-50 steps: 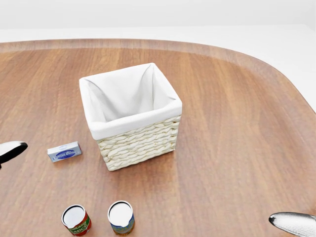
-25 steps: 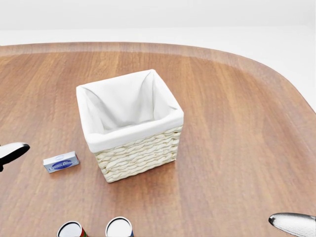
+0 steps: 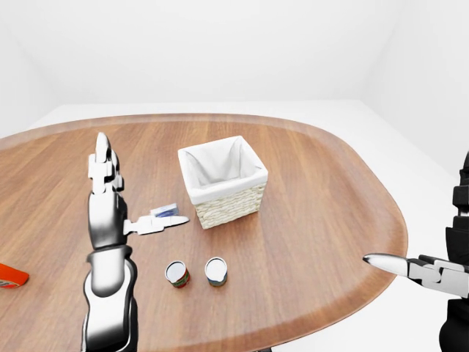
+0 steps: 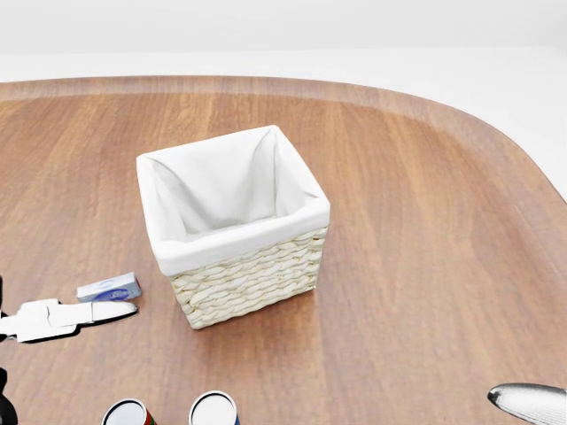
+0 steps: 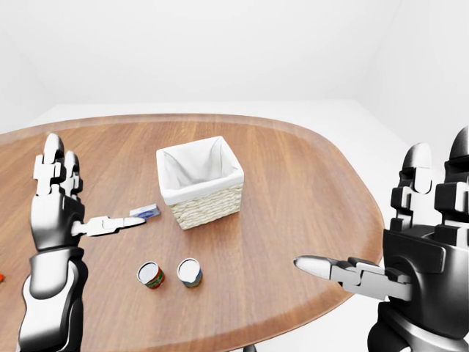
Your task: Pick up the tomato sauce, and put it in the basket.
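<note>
In the left-eye view my left hand (image 3: 106, 213) is raised, fingers spread wide and empty, beside the tomato sauce (image 3: 176, 274) on the table (image 3: 330, 183). In the head view its thumb has newly entered near the basket (image 4: 232, 221). In the right-eye view my right hand (image 5: 410, 249) is wide too.

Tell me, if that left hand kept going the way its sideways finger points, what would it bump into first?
Probably the wicker basket: the left hand holds that finger across the front of the small blue-and-white box, aimed toward the basket beyond. Depth is unclear, so it might pass in front of the basket instead.
</note>
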`<state>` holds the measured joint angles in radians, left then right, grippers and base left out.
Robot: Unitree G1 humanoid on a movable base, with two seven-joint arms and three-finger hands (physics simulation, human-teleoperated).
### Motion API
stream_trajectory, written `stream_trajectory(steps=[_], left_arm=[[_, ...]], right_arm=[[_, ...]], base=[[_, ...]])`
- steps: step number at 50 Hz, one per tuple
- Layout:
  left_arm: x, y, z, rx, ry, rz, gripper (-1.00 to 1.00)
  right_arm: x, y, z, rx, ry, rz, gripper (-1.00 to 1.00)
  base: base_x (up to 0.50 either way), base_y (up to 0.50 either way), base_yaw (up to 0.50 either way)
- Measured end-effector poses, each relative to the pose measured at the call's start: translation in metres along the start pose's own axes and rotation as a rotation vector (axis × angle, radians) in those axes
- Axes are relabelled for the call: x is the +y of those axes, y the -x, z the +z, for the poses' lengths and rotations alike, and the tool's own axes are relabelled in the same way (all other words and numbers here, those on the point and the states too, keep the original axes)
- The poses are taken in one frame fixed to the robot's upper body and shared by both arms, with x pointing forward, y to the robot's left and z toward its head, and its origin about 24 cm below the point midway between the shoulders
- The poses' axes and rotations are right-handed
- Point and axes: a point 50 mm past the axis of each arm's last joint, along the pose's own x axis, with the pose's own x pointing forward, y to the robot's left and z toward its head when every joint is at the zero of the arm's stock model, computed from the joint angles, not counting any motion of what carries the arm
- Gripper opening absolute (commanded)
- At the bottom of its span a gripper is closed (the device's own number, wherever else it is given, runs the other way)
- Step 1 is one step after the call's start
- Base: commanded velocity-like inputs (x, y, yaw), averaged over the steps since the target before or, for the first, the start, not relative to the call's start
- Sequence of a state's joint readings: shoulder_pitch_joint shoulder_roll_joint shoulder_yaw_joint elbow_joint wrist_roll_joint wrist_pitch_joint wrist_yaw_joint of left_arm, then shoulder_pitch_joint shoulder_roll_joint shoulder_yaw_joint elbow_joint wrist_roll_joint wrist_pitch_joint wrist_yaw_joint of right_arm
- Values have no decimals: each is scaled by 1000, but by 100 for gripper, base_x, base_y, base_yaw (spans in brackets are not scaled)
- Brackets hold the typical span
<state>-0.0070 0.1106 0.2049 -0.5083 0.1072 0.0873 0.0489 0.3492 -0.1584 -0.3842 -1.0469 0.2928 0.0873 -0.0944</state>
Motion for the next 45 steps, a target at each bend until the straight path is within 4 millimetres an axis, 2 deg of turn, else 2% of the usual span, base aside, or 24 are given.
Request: stream_trajectory(steps=[11,23,45], left_arm=[[-12,24,-4,34,-294,-191,100],[-23,46,-19,59,-517,-336,100],[-24,81,-73,299,-801,-489,100]], right_arm=[[0,0,0,3,-2,0,100],[1,0,0,1,1,2,100],[2,0,0,-12,10,3,100]], base=[[0,0,0],[0,0,0],[0,0,0]])
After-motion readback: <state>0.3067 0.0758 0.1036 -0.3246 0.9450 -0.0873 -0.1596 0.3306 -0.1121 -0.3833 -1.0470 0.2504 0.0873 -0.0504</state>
